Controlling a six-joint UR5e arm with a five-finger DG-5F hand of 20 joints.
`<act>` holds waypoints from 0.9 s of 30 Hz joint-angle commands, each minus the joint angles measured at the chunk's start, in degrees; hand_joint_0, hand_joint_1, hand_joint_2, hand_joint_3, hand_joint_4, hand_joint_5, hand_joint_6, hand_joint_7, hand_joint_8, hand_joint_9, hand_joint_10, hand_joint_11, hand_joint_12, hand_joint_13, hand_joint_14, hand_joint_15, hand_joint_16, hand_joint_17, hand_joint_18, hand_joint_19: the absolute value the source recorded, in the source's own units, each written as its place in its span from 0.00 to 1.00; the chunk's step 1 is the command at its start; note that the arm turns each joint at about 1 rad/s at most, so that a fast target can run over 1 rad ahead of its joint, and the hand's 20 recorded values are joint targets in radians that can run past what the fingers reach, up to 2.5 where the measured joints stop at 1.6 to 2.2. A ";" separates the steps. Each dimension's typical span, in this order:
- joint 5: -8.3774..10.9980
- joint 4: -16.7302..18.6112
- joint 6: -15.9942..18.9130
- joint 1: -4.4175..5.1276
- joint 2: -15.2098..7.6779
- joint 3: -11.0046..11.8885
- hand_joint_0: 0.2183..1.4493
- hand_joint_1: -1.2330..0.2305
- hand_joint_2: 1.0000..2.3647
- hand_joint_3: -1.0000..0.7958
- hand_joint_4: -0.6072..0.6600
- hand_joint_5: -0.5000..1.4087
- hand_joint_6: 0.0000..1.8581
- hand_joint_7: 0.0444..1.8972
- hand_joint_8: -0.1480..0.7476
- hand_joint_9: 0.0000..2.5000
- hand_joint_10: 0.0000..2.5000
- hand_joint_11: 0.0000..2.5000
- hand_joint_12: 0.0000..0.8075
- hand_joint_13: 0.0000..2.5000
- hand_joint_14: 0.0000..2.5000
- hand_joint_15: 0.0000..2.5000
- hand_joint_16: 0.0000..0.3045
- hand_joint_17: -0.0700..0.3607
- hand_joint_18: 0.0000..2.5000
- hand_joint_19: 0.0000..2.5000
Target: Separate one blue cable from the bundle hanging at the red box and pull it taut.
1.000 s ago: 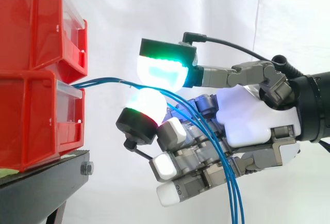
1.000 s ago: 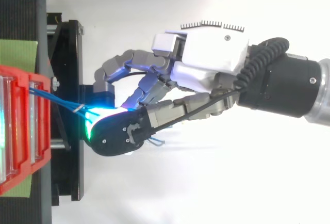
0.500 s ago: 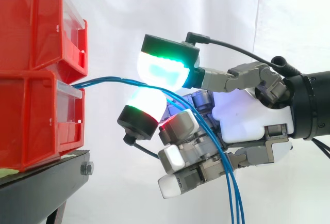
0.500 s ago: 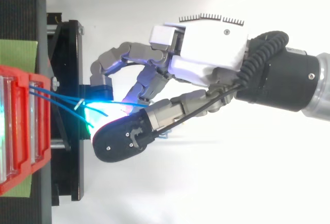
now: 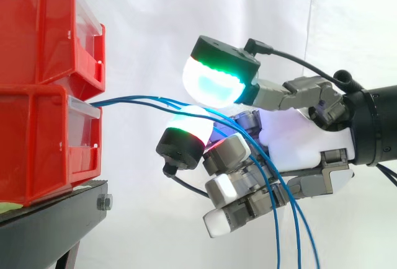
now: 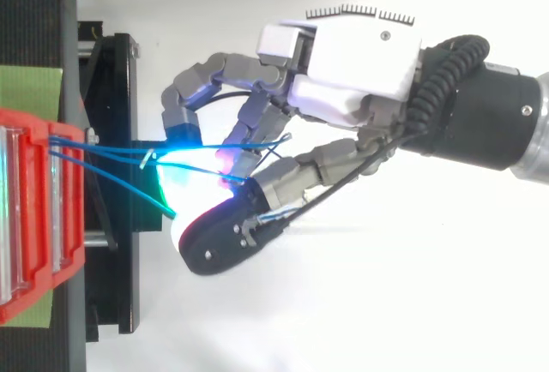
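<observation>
Hand [image 5: 298, 142] centre-right, honestly can't tell if it's gripping anything | blue cables [image 5: 133, 101] run from red box [image 5: 43, 139] at left through it, then droop to bottom edge | risk: several strands snag together, so pulling tightens the whole bundle, not one

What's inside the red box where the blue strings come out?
The blue cables enter the front of the lower red box. Its walls hide everything else inside.
</observation>
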 commanded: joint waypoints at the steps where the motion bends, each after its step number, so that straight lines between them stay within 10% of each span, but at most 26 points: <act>1: 0.02 -1.08 -0.17 -0.06 0.64 0.01 0.20 0.40 0.00 0.28 0.61 0.19 0.47 0.59 0.63 0.48 0.01 0.45 0.49 0.43 0.01 0.26 0.16 0.42 0.38 0.22; 8: -0.06 -2.66 -0.43 -0.41 1.17 0.01 0.31 0.57 0.00 0.28 0.59 0.18 0.46 0.61 0.59 0.48 0.01 0.45 0.46 0.43 0.01 0.26 0.15 0.39 0.36 0.24; 21: 0.20 -2.66 -0.52 -0.32 1.17 0.01 0.33 0.34 0.01 0.43 0.61 0.17 0.48 0.62 0.61 0.46 0.01 0.47 0.48 0.42 0.01 0.27 0.15 0.41 0.37 0.24; 27: 0.11 -2.75 -0.43 -0.41 1.17 0.01 0.44 0.24 0.01 0.35 0.54 0.16 0.49 0.65 0.58 0.44 0.01 0.47 0.46 0.41 0.01 0.27 0.15 0.40 0.35 0.22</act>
